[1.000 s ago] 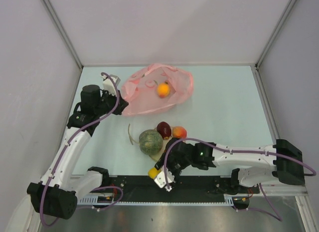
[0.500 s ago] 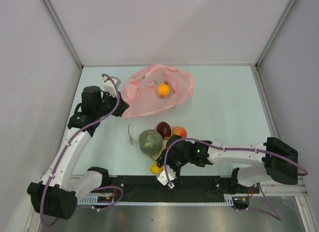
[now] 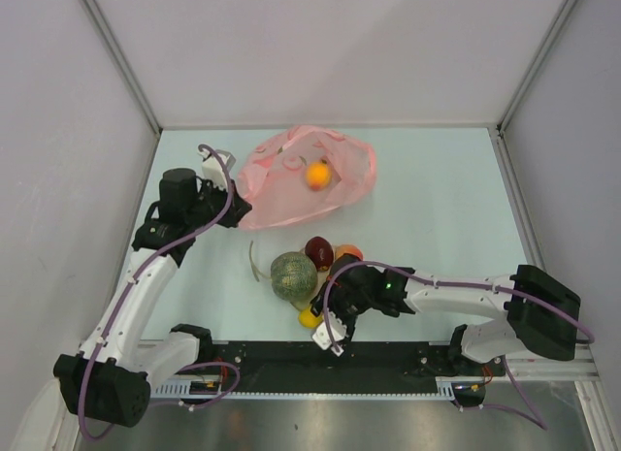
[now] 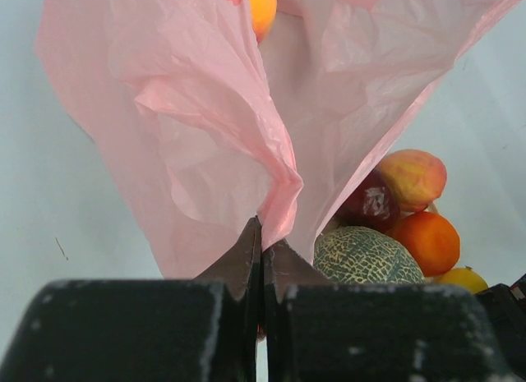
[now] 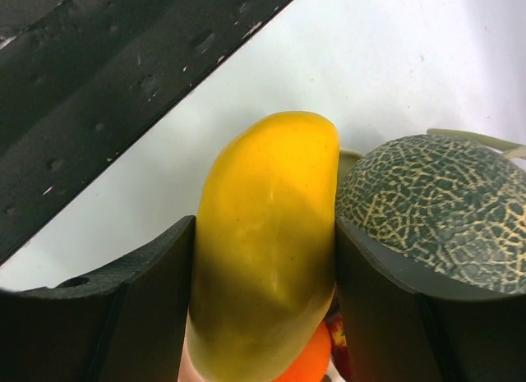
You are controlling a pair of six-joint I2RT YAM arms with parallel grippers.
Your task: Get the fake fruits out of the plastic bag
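Observation:
The pink plastic bag [image 3: 306,175] lies at the back of the table, and my left gripper [image 3: 225,187] is shut on its left edge. The left wrist view shows the film [image 4: 205,135] pinched between the closed tips of that gripper [image 4: 263,234]. One orange-yellow fruit [image 3: 317,174] is still inside the bag. Outside it, the netted melon [image 3: 293,274], dark red apple [image 3: 318,250] and an orange fruit [image 3: 347,251] are grouped together. My right gripper [image 3: 315,317] is shut on the yellow oblong fruit [image 5: 267,234], right beside the melon [image 5: 436,209].
A cream plate, only its rim [image 3: 254,260] showing, lies under the grouped fruits. The black base rail [image 3: 388,359] runs along the near edge close to my right gripper. Grey walls close in the table on the left, back and right.
My right gripper has carried the yellow fruit away from the rail and up against the melon. The left arm and the bag have stayed put.

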